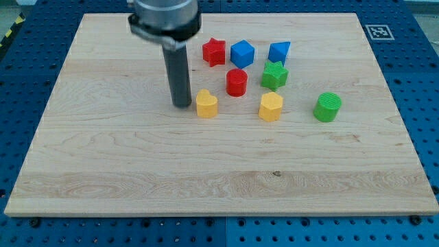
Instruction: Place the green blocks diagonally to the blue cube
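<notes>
The blue cube (242, 53) sits near the view's top centre of the wooden board (137, 171). A green star (274, 75) lies just below and to the right of it. A green cylinder (328, 107) sits further right and lower. My tip (182, 104) touches the board left of the blocks, right beside a yellow heart-shaped block (206, 103) and well left of both green blocks.
A red star (214, 51) lies left of the blue cube. A blue triangular block (279, 51) lies to its right. A red cylinder (236, 82) sits below the cube. A yellow hexagonal block (271, 107) sits below the green star.
</notes>
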Motion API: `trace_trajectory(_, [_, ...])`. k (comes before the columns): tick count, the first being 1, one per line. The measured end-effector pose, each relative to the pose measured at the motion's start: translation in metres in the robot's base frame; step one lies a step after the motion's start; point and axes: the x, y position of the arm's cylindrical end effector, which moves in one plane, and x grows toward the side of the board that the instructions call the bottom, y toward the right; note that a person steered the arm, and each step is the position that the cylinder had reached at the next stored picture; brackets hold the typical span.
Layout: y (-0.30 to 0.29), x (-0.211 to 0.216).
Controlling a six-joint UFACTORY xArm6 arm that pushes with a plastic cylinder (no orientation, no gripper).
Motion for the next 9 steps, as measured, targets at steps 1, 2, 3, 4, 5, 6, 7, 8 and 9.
trace_trajectory(1, [0.055,0.063])
trace_trajectory(2, [0.186,0.093])
trace_trajectory(3, [0.300,0.088])
trace_trajectory(4, [0.338,0.053])
trace_trajectory(5, [0.338,0.009])
trace_trajectory(6, [0.333,0.007])
trace_trajectory(7, [0.298,0.004])
trace_trajectory(8, [0.256,-0.001])
trace_trajectory(9, [0.243,-0.002])
